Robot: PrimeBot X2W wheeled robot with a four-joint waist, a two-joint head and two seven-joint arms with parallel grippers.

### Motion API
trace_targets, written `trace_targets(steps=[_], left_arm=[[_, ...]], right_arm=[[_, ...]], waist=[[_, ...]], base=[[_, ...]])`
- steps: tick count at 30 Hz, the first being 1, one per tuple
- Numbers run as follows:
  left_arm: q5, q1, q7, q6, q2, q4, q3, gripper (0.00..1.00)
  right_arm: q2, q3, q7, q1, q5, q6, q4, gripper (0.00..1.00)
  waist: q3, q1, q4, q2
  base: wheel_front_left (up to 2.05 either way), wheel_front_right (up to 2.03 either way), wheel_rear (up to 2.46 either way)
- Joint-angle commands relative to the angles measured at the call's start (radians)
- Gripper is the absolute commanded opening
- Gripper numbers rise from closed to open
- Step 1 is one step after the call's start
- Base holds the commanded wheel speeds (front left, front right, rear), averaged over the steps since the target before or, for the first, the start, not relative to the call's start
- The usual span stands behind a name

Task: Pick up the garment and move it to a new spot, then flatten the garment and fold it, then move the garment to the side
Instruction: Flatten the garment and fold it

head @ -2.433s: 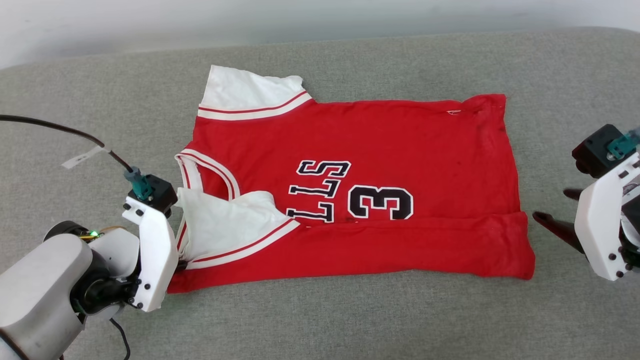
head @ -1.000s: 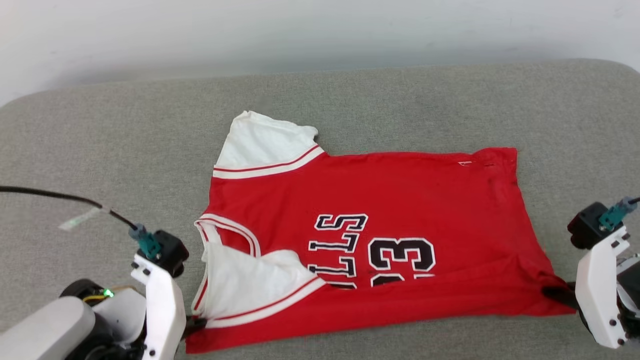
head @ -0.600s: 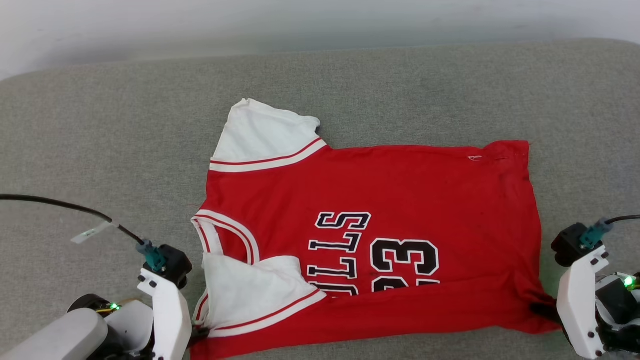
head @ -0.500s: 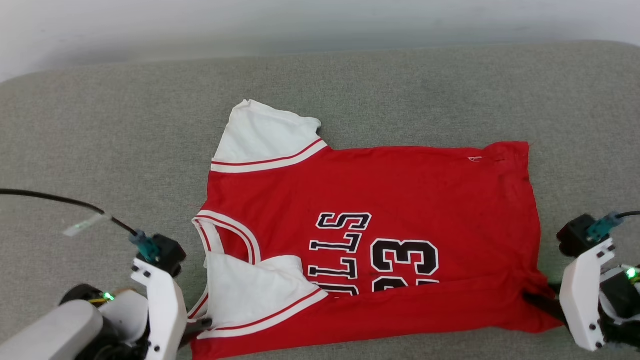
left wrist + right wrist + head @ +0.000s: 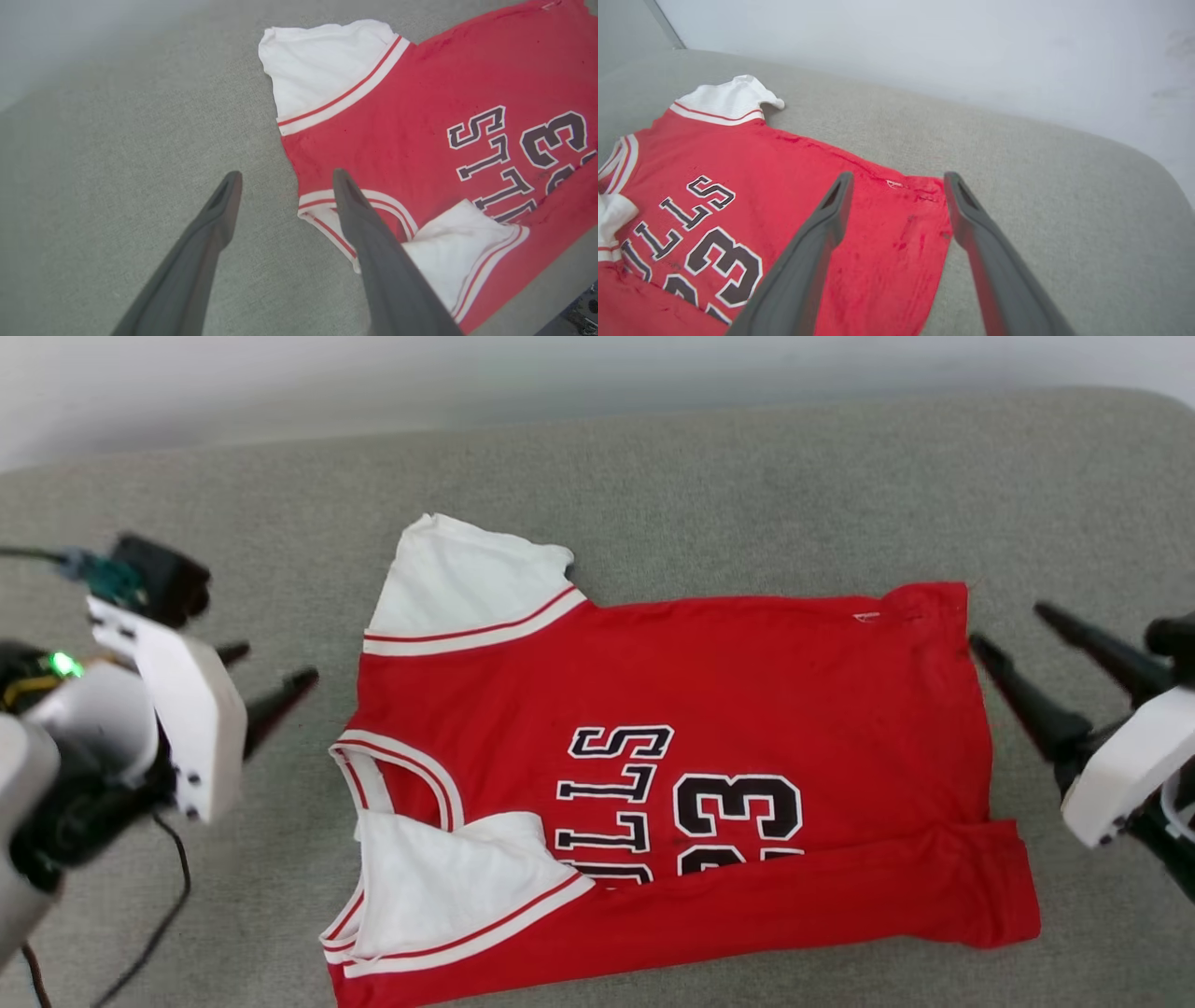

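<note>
Red cloth takes up the middle of the grey cushion [image 5: 747,485]: the shirt [image 5: 747,681] lies front up, its neck towards the cushion's left end and its hem towards the right end. The long side nearest the cushion's front edge is folded up over the front, so a plain red band covers the lower part of the black lettering and numbers. The white sleeve on that side is tucked in over the chest, just beside the striped neckline. The other white sleeve lies spread flat, pointing at the back edge, where the cushion meets a pale wall [image 5: 467,373].

The left gripper [image 5: 269,666] stands at the neck end, over bare cushion just beside the collar, clear of the cloth in the head view. Its two dark fingers are spread wide with nothing between them. A black cable [image 5: 168,905] hangs below that arm.

The right gripper [image 5: 1010,626] stands at the hem end, near the shirt's back right corner. Its fingers are also spread wide and grip nothing. From its own wrist they frame that corner of the hem; whether a fingertip touches the cloth I cannot tell.
</note>
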Motion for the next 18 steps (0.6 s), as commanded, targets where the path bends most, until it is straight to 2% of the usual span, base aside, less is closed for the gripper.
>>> trace_targets(steps=[1, 5, 9, 10, 13, 18], left_arm=[[0.007, -0.042, -0.001, 0.004, -0.012, 0.019, 0.012, 1.0], [0.021, -0.155, 0.027, -0.007, -0.036, 0.077, 0.035, 1.0], [0.039, -0.267, 0.082, -0.019, -0.06, 0.136, 0.037, 1.0], [0.039, -0.267, 0.082, -0.019, -0.06, 0.136, 0.037, 1.0], [0.029, -0.349, 0.167, -0.026, -0.074, 0.172, 0.03, 1.0], [0.045, -0.492, 0.308, -0.04, -0.088, 0.221, 0.01, 1.0]], right_arm=[[0.034, -0.052, -0.042, 0.02, -0.043, -0.001, -0.01, 1.0], [0.133, -0.203, -0.142, 0.057, -0.175, -0.001, -0.068, 1.0], [0.227, -0.302, -0.209, 0.111, -0.272, -0.001, -0.15, 1.0], [0.227, -0.302, -0.209, 0.111, -0.272, -0.001, -0.15, 1.0], [0.274, -0.337, -0.238, 0.149, -0.326, -0.001, -0.207, 1.0], [0.3, -0.309, -0.22, 0.175, -0.374, -0.001, -0.255, 1.0]], waist=[[0.035, 0.0, -0.016, 0.0], [0.094, 0.0, -0.038, 0.0], [0.156, 0.0, -0.063, 0.0], [0.156, 0.0, -0.063, 0.0], [0.206, 0.0, -0.083, 0.0], [0.286, 0.0, -0.12, 0.0]], base=[[0.0, 0.0, 0.0], [0.0, 0.0, 0.0], [0.0, 0.0, 0.0], [0.0, 0.0, 0.0], [0.0, 0.0, 0.0], [0.0, 0.0, 0.0]])
